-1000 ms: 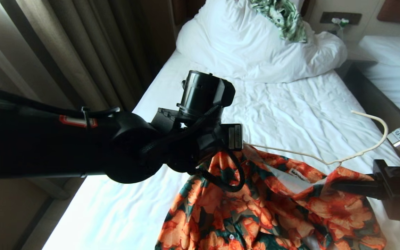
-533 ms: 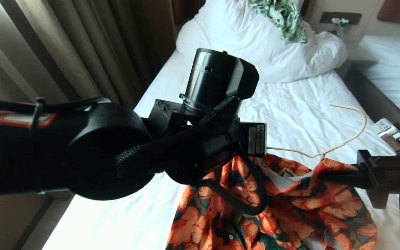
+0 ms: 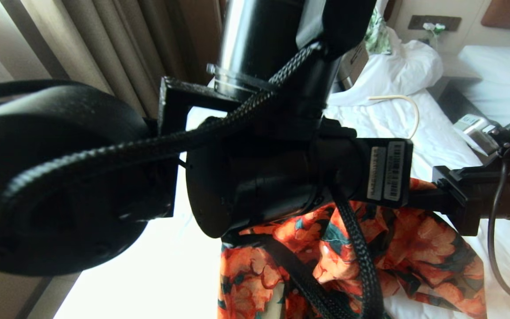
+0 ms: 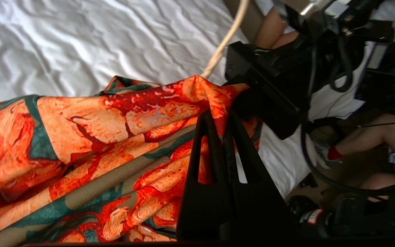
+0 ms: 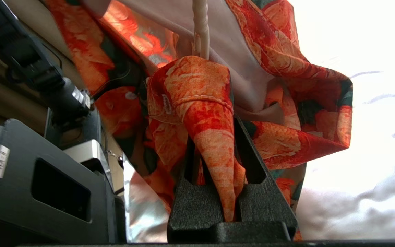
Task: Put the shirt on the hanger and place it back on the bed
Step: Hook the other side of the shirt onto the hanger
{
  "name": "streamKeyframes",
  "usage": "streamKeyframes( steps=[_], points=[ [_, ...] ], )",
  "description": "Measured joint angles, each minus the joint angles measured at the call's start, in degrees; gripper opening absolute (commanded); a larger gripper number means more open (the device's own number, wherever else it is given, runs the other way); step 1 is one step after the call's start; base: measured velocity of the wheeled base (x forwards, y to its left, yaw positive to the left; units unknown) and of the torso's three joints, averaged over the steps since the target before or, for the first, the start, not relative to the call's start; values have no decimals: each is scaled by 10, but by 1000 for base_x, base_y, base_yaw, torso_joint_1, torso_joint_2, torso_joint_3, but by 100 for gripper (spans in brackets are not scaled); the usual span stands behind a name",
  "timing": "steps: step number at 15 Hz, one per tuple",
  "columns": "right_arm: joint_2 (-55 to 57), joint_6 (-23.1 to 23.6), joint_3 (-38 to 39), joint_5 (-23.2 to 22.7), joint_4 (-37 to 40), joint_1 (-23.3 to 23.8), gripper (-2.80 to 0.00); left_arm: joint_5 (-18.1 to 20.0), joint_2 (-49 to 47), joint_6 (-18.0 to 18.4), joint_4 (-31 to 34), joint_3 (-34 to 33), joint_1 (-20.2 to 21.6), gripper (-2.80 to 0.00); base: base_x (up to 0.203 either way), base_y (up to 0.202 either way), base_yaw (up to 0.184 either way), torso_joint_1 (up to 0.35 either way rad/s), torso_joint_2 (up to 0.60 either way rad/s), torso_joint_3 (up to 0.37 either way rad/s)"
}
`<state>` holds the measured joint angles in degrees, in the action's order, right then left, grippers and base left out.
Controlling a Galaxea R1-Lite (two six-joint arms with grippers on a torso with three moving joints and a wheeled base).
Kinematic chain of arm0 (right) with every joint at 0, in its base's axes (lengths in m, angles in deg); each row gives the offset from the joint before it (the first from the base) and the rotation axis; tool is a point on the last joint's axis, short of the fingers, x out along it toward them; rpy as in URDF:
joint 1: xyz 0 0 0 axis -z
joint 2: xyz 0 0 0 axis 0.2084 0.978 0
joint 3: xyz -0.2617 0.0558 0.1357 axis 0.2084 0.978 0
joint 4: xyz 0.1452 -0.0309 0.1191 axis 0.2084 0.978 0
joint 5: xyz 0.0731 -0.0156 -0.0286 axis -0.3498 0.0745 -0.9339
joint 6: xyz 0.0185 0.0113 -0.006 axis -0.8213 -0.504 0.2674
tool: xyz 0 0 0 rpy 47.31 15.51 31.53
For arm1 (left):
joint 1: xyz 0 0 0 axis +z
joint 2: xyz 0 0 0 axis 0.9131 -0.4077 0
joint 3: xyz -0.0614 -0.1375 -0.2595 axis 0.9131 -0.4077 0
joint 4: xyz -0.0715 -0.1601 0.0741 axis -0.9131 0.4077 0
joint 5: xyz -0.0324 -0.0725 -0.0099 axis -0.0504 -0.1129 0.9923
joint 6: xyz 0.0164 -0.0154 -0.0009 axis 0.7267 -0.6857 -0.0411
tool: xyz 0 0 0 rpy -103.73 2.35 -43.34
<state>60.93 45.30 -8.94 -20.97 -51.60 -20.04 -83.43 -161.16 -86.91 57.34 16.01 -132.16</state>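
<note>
Jaws, left: the left gripper (image 4: 222,118) has its jaws pressed together on a fold of the shirt (image 3: 370,257), near the shoulder edge.
Jaws, right: the right gripper (image 5: 214,144) pinches a twisted cone of the same cloth, with the hanger (image 5: 201,31) rising just beyond its tips.
Shirt, position: held up between both arms above the bed (image 3: 441,146), its lower part draping toward the sheet; the hanger's hook (image 3: 407,110) pokes out at the collar side.
Hanger seating: the wire passes into the cloth, but whether both shoulders sit on it I cannot tell.
Risk, slip: thin, slick cloth is bunched in narrow pinches; a fold could slide free if the arms pull apart, dropping one side.
Risk, hanger: a light wire frame that neither arm visibly grips; tilting the shirt could let it fall out or skew inside the collar.
Risk, snag: the braided cable (image 3: 357,248) on the left arm hangs against the cloth and might catch it.
Risk, view: the left arm fills most of the head view, so placement is poorly seen.
Shirt, material: soft woven cloth, large orange flowers on dark green, pale lining, small white buttons.
Hanger, material: thin cream wire, twisted, curved hook.
Bed, surface: wrinkled white sheet, puffy duvet (image 3: 414,66) beyond.
Surroundings: brown curtains (image 3: 104,48) hang beside the bed; a person's legs (image 4: 372,137) show in the left wrist view.
</note>
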Motion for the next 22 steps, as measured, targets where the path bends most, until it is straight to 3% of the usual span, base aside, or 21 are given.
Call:
streamKeyframes(
  steps=[3,9,13,18,22],
  points=[
    [-24,-38,-15,2,-1,-5,-280,12,-15,2,5,43,-12,-280,0,0,0,0,0,0],
    [-53,-42,-11,3,-1,-5,-280,15,-60,41,5,85,18,-280,0,0,0,0,0,0],
    [-50,-35,-11,1,-1,-6,-280,13,-63,40,4,76,14,-280,0,0,0,0,0,0],
    [-41,14,-1,-1,-1,-3,-280,15,-68,35,-3,53,-2,-280,0,0,0,0,0,0],
    [-27,15,1,-3,-18,10,-280,17,-76,34,0,36,-4,-280,0,0,0,0,0,0]
  ],
)
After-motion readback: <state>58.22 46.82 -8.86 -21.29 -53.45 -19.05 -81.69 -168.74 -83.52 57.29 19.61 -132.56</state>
